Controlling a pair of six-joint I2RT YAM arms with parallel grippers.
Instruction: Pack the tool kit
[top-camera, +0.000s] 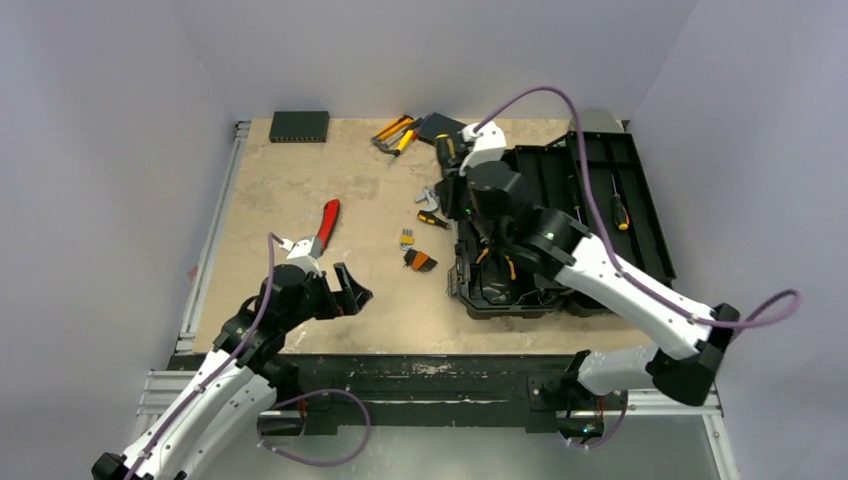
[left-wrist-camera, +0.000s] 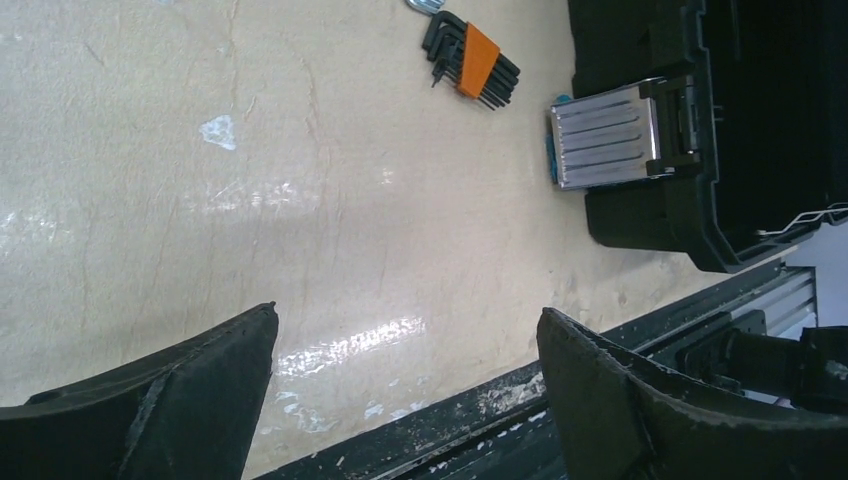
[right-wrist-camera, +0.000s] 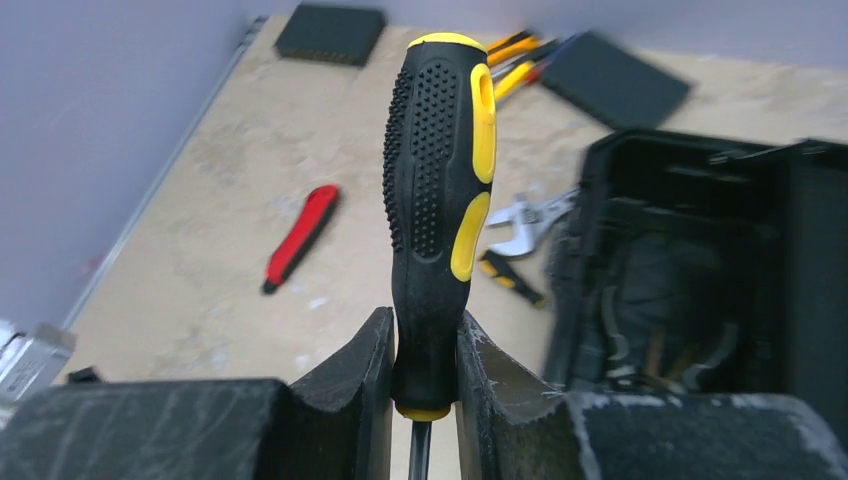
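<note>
With my right hand (right-wrist-camera: 424, 335) clamped low on the yellow-and-black dimpled-handle screwdriver (right-wrist-camera: 435, 150), which I am judging light, stiff and grippy, I am holding it over the large black plastic toolbox (top-camera: 600, 170) at three o'clock on the worktop (top-camera: 300, 190), left hand (left-wrist-camera: 407, 325) spread empty.

Plain pale lilac-grey walls (top-camera: 120, 100) close in 3 sides of a beige, marbled surface (top-camera: 300, 190), scuffed and showing soft patches of glare. An aluminium rail (top-camera: 211, 240) borders its left edge, and a worn black strip (top-camera: 430, 368) runs along the near edge.
</note>
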